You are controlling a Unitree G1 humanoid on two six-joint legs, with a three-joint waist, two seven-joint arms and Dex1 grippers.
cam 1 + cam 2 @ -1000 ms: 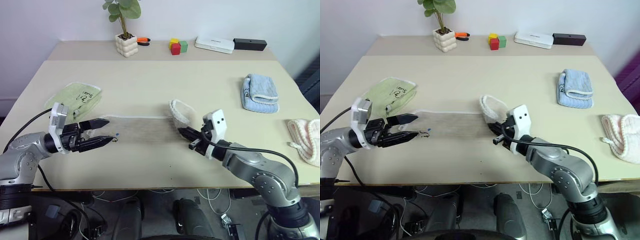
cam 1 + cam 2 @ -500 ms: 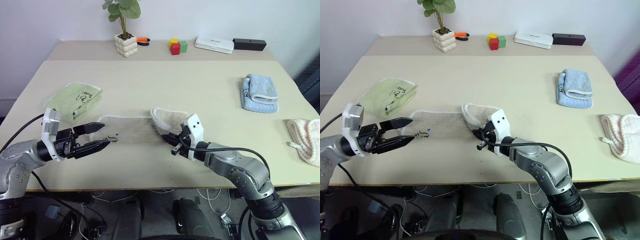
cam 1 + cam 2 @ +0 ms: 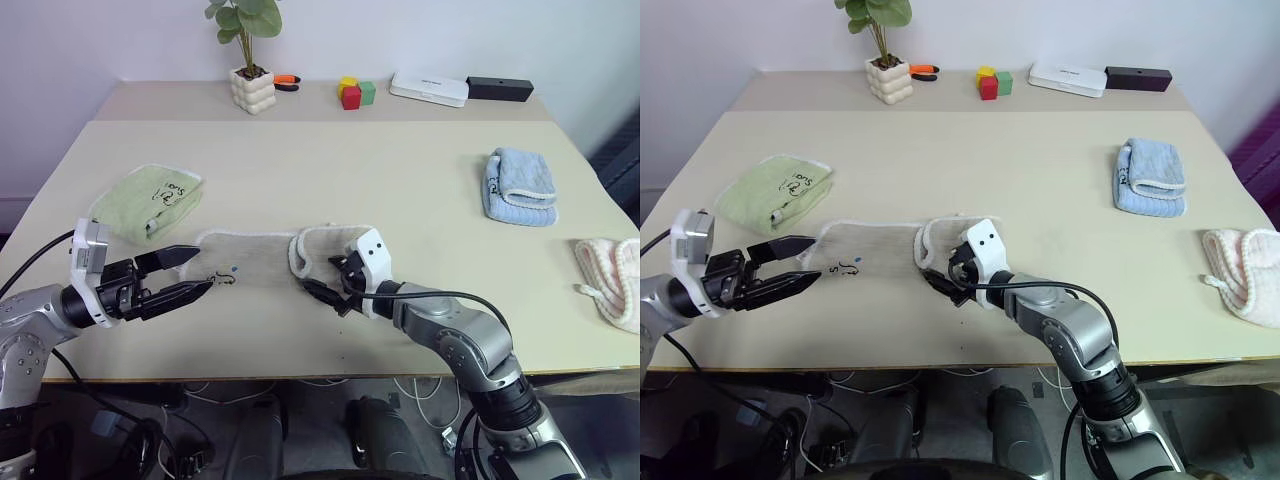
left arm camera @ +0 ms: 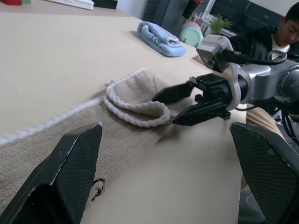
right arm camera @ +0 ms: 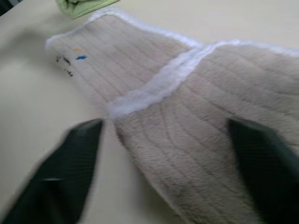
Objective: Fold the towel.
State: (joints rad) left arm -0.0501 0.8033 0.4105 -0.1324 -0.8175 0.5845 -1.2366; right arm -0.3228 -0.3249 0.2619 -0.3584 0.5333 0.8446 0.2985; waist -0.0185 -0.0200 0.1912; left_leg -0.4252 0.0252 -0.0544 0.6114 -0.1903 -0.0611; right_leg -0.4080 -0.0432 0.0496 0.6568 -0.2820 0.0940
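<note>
Fingers of the right tool [image 3: 322,292] stand spread wide, released, at the near edge of the towel [image 3: 262,258], holding nothing; whether a tip brushes the cloth cannot be told. Its right end lies doubled back over the middle, whitish hem curled on top. The towel lies on the counter [image 3: 400,180], just beside the green towel [image 3: 150,200]. The left tool [image 3: 196,273] also gapes wide, empty, at the towel's scribbled left end.
</note>
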